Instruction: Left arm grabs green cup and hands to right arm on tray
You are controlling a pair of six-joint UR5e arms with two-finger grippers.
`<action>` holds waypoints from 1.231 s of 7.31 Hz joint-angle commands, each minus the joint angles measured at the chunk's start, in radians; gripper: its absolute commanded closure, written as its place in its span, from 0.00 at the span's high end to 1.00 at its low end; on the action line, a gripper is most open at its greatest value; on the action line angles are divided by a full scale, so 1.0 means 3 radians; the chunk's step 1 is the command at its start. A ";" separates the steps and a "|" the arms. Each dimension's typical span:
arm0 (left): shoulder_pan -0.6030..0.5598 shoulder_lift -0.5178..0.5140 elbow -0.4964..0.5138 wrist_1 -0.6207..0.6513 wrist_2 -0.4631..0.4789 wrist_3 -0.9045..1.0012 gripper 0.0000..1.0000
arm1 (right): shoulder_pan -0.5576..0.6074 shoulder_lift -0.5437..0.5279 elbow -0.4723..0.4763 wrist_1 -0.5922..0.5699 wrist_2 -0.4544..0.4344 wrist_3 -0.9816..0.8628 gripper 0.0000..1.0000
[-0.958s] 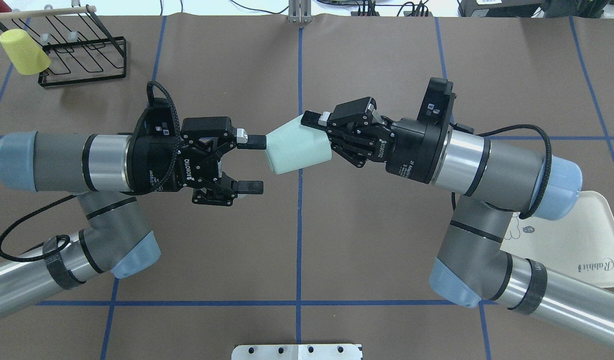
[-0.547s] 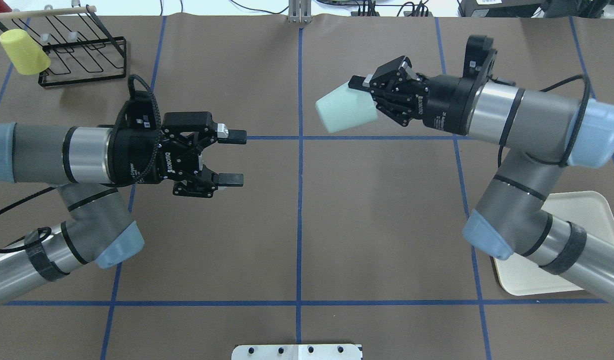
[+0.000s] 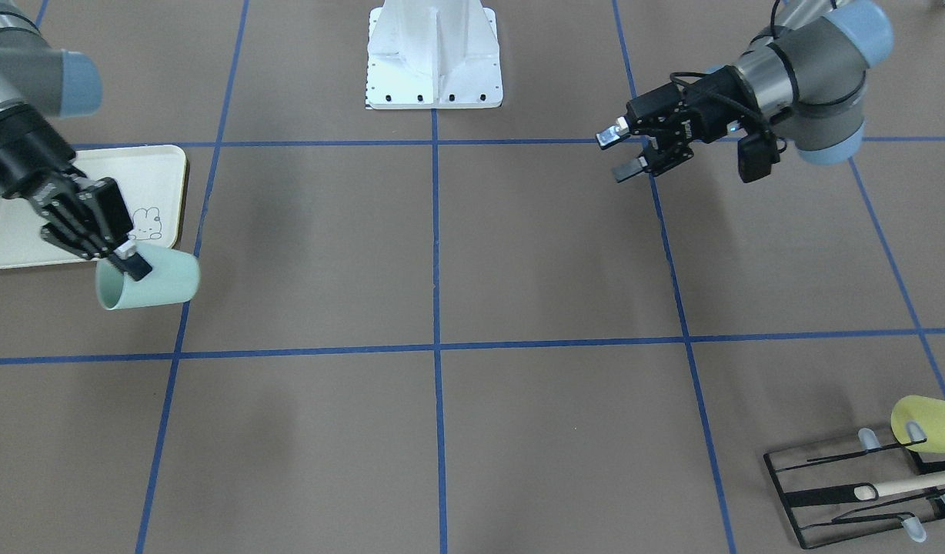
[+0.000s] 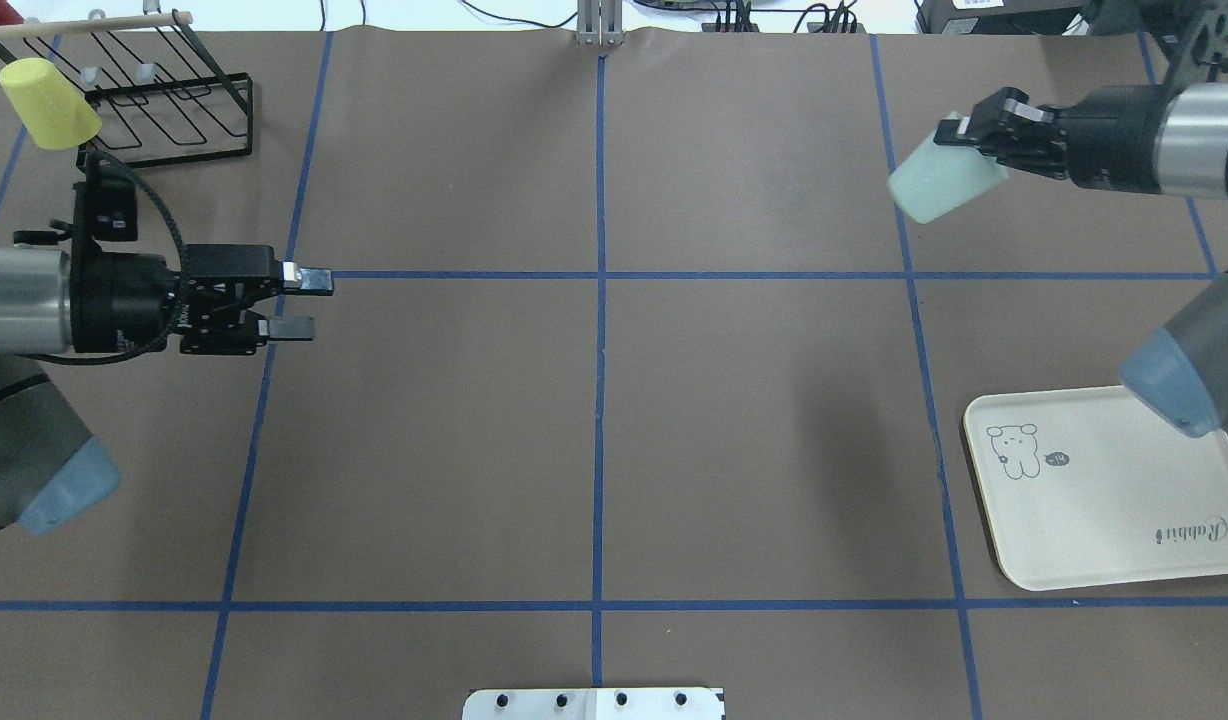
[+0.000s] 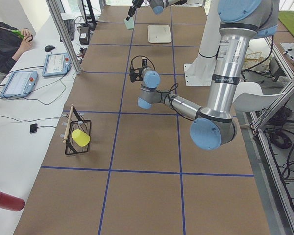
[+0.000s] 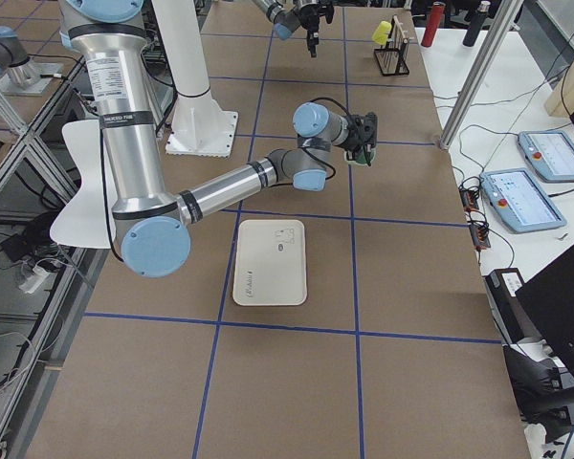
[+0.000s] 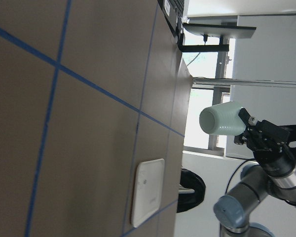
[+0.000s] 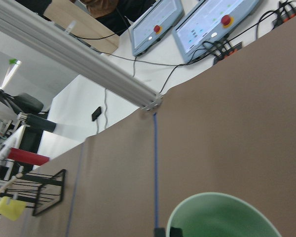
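My right gripper point(image 4: 959, 135) is shut on the rim of the pale green cup point(image 4: 939, 185) and holds it tilted in the air at the far right of the table. In the front-facing view the cup point(image 3: 153, 281) hangs just past the cream tray's point(image 3: 161, 165) corner, with the right gripper point(image 3: 126, 261) on its rim. The tray point(image 4: 1104, 490) lies empty at the near right. My left gripper point(image 4: 312, 303) is open and empty at the left, far from the cup; it also shows in the front-facing view point(image 3: 619, 156). The left wrist view shows the cup point(image 7: 222, 118) across the table.
A black wire rack point(image 4: 164, 100) with a yellow-green cup point(image 4: 46, 90) hung on it stands at the far left corner. A white mounting plate point(image 3: 434, 54) sits at the robot's base. Blue tape lines grid the brown table.
My right arm has carried the green cup to the right and farther out, away from the centre. My left arm has pulled back to the left, open and empty.
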 commanded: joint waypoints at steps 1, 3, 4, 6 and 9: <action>-0.0305 0.0519 -0.0559 0.1070 -0.0090 0.1049 1.00 | 0.0246 -0.0600 -0.0002 -0.0014 0.0112 -0.1049 0.00; -0.0525 0.0867 -0.0907 0.2098 -0.0090 0.2310 1.00 | 0.0339 -0.1086 0.0003 -0.0014 0.0107 -0.1760 0.00; -0.0703 0.1066 -0.1066 0.2493 -0.0090 0.2945 1.00 | 0.0349 -0.1291 0.0013 -0.0009 0.0062 -0.2093 0.00; -0.1055 0.1526 -0.1175 0.2991 -0.0100 0.4365 1.00 | 0.0319 -0.1405 0.0089 0.0006 -0.0072 -0.2147 0.00; -0.1420 0.1799 -0.1165 0.3223 -0.0425 0.5089 1.00 | 0.0065 -0.1441 0.0248 0.0017 -0.0188 -0.1944 0.00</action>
